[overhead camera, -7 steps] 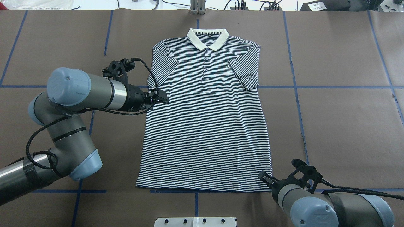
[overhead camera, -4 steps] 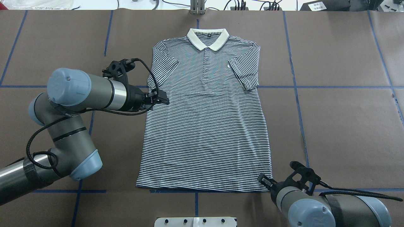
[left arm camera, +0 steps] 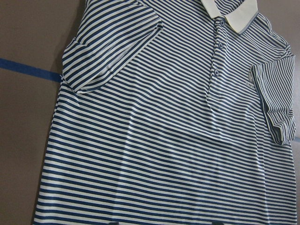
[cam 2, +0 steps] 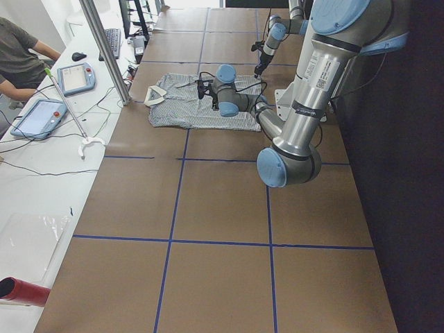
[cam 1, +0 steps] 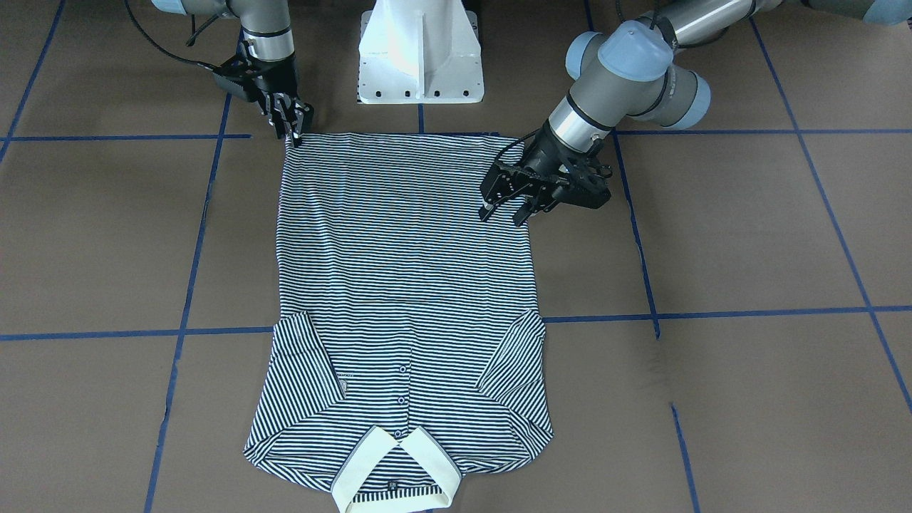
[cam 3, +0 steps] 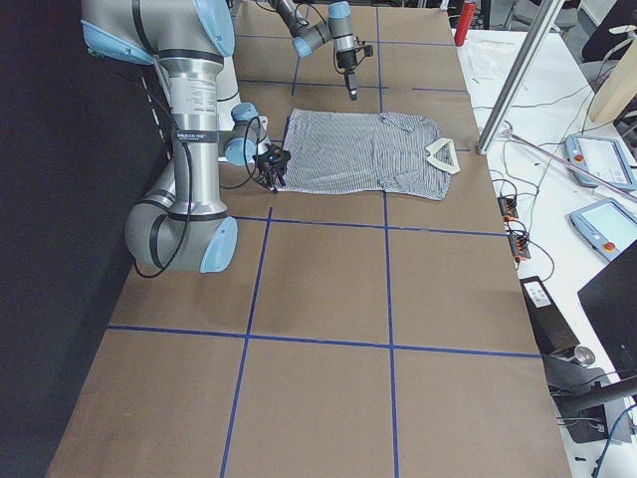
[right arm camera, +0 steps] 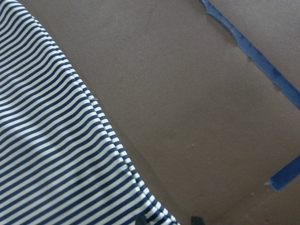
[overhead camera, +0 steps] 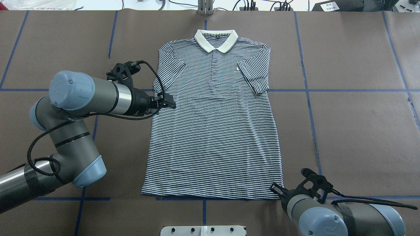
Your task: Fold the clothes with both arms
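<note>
The striped polo shirt (overhead camera: pixel 213 124) lies flat, face up, on the brown table, with its cream collar (overhead camera: pixel 216 41) at the far side and both sleeves folded inward. My left gripper (overhead camera: pixel 170 104) is open and empty, hovering over the shirt's left side edge below the sleeve; its fingers stand apart in the front view (cam 1: pixel 504 212). My right gripper (overhead camera: pixel 273 187) is open at the shirt's near right hem corner (cam 1: pixel 293 132). In the right wrist view its fingertips (right arm camera: pixel 140 220) straddle that corner of the shirt (right arm camera: pixel 56 154). The left wrist view shows the shirt's chest (left arm camera: pixel 164 140).
The white pedestal base (cam 1: pixel 420 50) stands just on the near side of the hem. Blue tape lines (overhead camera: pixel 344 90) cross the brown table cover. Beyond the far table edge are cables, tablets (cam 2: pixel 76 76) and a seated person (cam 2: pixel 17 52).
My right gripper has shifted slightly down and back at the hem corner. The left arm and the shirt have not moved.
</note>
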Controlling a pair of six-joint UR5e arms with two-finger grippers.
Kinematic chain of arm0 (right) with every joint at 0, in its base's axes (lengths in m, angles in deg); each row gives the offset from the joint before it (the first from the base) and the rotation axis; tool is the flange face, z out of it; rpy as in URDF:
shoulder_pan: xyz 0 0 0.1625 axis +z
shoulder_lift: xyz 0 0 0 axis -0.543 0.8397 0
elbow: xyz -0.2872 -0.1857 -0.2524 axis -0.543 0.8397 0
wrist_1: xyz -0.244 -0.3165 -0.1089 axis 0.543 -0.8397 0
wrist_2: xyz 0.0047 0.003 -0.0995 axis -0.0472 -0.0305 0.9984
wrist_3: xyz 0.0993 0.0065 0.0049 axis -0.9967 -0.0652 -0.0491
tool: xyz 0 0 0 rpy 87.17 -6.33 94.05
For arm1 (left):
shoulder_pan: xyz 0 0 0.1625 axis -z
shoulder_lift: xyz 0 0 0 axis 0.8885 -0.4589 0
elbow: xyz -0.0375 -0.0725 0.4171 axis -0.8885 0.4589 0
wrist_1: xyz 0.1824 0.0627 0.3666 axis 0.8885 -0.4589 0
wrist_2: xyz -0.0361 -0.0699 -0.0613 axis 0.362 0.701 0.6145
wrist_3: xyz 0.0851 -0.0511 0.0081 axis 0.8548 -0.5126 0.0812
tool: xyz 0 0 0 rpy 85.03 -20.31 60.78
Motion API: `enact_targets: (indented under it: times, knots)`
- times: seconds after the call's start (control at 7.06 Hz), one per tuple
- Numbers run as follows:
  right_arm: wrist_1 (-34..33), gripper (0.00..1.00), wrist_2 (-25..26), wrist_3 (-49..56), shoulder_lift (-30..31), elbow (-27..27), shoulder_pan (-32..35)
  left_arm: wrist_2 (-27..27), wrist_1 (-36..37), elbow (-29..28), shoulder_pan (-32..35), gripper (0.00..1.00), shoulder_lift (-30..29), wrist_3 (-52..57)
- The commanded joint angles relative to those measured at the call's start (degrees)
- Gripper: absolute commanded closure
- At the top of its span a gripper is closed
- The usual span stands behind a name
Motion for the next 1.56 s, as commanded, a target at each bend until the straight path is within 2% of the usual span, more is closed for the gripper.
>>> enact_targets:
  times: [0.0, 0.42, 0.57, 0.71, 0.85, 0.99, 1.13, 1.42]
  knots:
    - [0.09, 1.00, -0.09, 0.06, -0.09, -0.18, -0.05, -0.09, 0.04, 0.09, 0.01, 0.27, 0.09, 0.00]
    - [0.09, 1.00, -0.09, 0.06, 0.00, -1.75, 0.12, -0.35, 0.04, 1.22, 0.10, 0.27, 1.14, -0.52]
    - [0.09, 1.00, -0.09, 0.06, 0.09, -2.98, 0.12, -4.62, 0.56, 2.97, -1.81, 0.27, 0.79, -6.18]
    - [0.09, 1.00, -0.18, 0.06, 0.43, -4.12, 0.21, -9.71, 5.35, 7.69, -6.71, 0.27, 3.14, -8.32]
    - [0.09, 1.00, -0.18, 0.06, 0.35, -4.13, 0.12, -17.07, 11.40, 12.78, -12.85, 0.27, 5.86, -11.04]
    - [0.09, 1.00, -0.18, 0.06, 0.35, -4.22, 0.12, -24.97, 14.51, 15.44, -19.35, 0.28, 9.89, -14.90]
    - [0.09, 1.00, -0.18, 0.15, 0.35, -4.40, 0.21, -29.49, 16.45, 16.95, -23.33, 0.28, 13.59, -17.29]
    - [0.09, 1.00, -0.18, 0.15, 0.18, -4.48, 0.21, -31.20, 20.23, 17.40, -25.12, 0.30, 15.29, -18.54]
